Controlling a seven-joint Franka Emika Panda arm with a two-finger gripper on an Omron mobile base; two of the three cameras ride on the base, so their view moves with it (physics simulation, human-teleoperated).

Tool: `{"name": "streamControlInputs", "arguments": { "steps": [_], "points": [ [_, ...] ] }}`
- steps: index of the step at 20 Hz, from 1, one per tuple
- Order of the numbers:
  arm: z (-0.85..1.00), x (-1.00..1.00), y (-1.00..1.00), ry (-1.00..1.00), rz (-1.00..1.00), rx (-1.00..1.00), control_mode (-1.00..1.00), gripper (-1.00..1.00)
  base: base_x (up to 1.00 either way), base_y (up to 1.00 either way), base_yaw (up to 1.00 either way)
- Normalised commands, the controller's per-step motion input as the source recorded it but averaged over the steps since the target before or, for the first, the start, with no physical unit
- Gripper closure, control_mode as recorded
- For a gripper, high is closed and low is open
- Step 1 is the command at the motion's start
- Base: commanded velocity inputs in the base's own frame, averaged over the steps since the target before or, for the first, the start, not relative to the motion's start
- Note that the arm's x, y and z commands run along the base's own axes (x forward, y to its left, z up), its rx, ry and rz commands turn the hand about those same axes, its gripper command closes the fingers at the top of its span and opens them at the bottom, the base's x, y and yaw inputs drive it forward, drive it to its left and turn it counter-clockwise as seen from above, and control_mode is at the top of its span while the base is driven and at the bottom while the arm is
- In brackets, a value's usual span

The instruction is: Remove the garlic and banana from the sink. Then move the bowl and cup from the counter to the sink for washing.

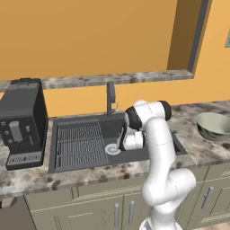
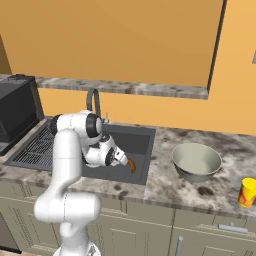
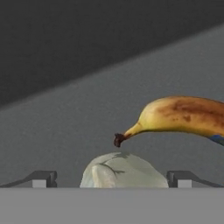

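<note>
Step 1 – garlic removal: it's framed between the wide-spread gripper fingers, banana beyond – closing is needed next.

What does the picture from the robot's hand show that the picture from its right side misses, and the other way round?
Hand view alone: the garlic lying between the open claw tips, just below the banana's stem. Right side view alone: the bowl and yellow cup on the counter, the faucet, and the white arm reaching down. Both: the banana in the dark sink.
</note>
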Motion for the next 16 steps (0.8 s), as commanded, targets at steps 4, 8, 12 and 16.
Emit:
{"name": "streamControlInputs", "arguments": {
  "steps": [4, 8, 12, 16],
  "points": [
    [-0.17, -0.03, 0.07, 0.02, -0.07, 0.00, -1.00, -1.00, 0.00, 0.00, 0.00],
    [-0.22, -0.04, 0.07, 0.10, -0.08, 0.03, -1.00, 1.00, 0.00, 0.00, 0.00],
    [-0.24, -0.07, 0.08, 0.14, -0.09, 0.05, -1.00, 1.00, 0.00, 0.00, 0.00],
    [-0.22, -0.10, 0.05, 0.07, -0.07, 0.06, -1.00, 1.00, 0.00, 0.00, 0.00]
  ]
}}
